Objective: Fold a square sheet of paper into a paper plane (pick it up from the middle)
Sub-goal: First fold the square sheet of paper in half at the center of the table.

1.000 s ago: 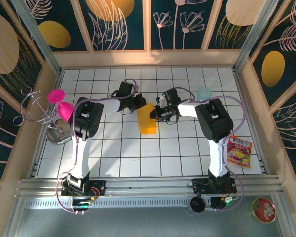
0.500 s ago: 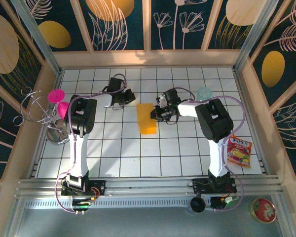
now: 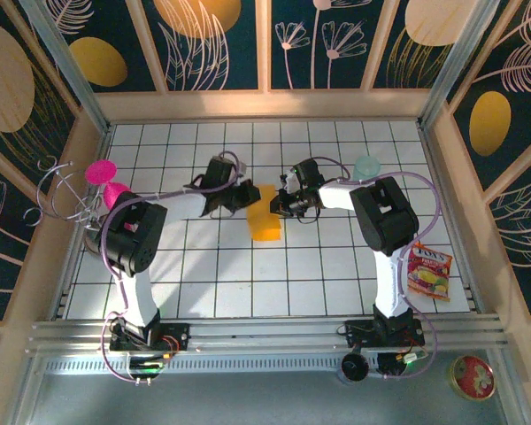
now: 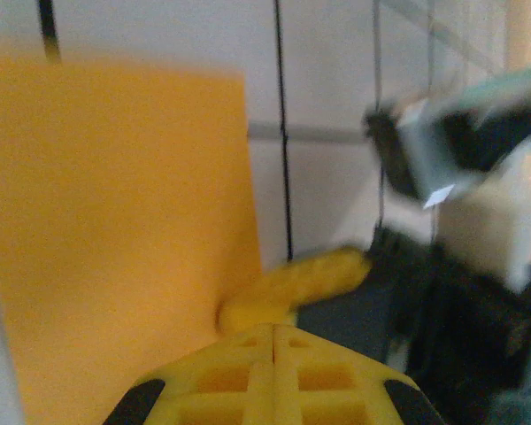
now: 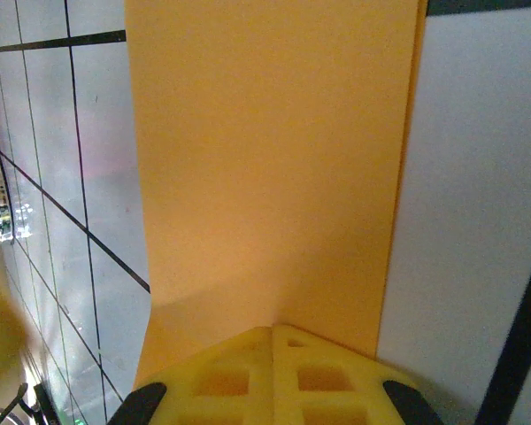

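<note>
Mid-fold. My right claw (image 3: 281, 202), shut, presses the paper (image 3: 265, 220) lying under and ahead of its tips; left claw (image 3: 247, 197), shut, alongside. Next, likely: sweep across it, pressure steady.

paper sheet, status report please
Hands shut: left hand and right hand at the far end of the square sheet of paper, one each side. Sheet lies as a narrow rectangle. The teal cup sits off right, apart.

Teal cup (image 3: 366, 166), snack packet (image 3: 428, 271), pink goblet (image 3: 106, 183), round tin (image 3: 473, 377)
</note>
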